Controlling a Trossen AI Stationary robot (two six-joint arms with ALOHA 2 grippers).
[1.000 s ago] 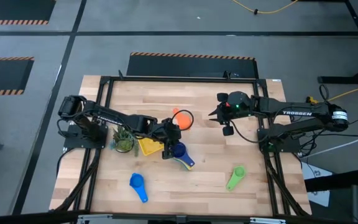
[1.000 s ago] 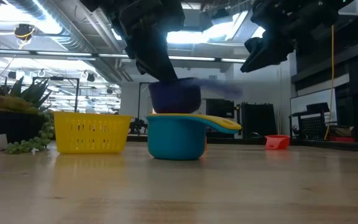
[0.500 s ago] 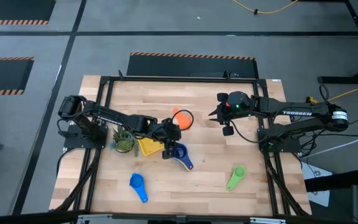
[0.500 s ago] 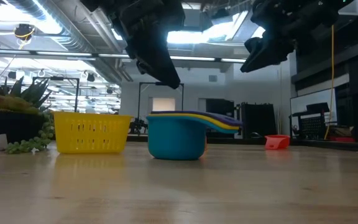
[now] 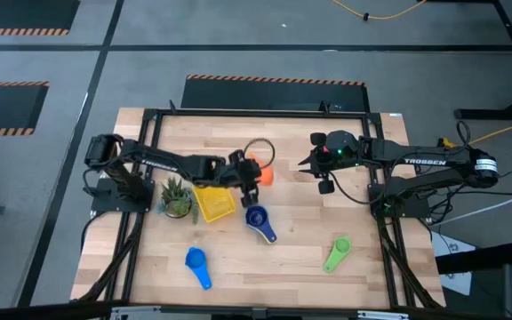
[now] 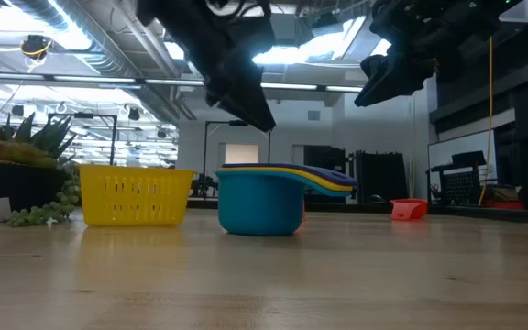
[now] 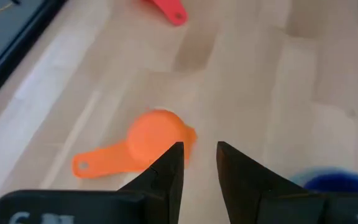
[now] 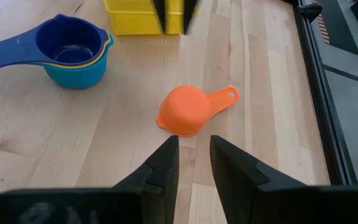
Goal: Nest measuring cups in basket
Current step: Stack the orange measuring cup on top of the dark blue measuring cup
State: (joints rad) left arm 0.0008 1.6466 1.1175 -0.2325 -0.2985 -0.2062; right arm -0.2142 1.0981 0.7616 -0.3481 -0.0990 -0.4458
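A stack of measuring cups (image 5: 258, 220) stands on the table, dark blue on top of yellow and light blue (image 6: 262, 202). The yellow basket (image 5: 213, 204) sits just left of it, holding nothing that I can see. An orange cup (image 7: 157, 134) lies mouth down, beyond the stack. My left gripper (image 7: 199, 155) hovers over the orange cup's edge, open by a narrow gap and holding nothing. My right gripper (image 8: 194, 146) hangs in the air to the right of the orange cup (image 8: 188, 111), open by a narrow gap. A red cup (image 6: 409, 209) lies farther off.
A spiky green plant (image 5: 176, 197) stands left of the basket. A blue cup (image 5: 197, 264) lies near the table's near edge, left of centre. A green cup (image 5: 336, 253) lies toward the near right. Bare wood stretches between these two.
My left gripper held the dark blue cup just above the stack, and has let go. That cup now sits nested on top. The gripper then rose and moved toward the table's far edge, and it now stands above the orange cup.
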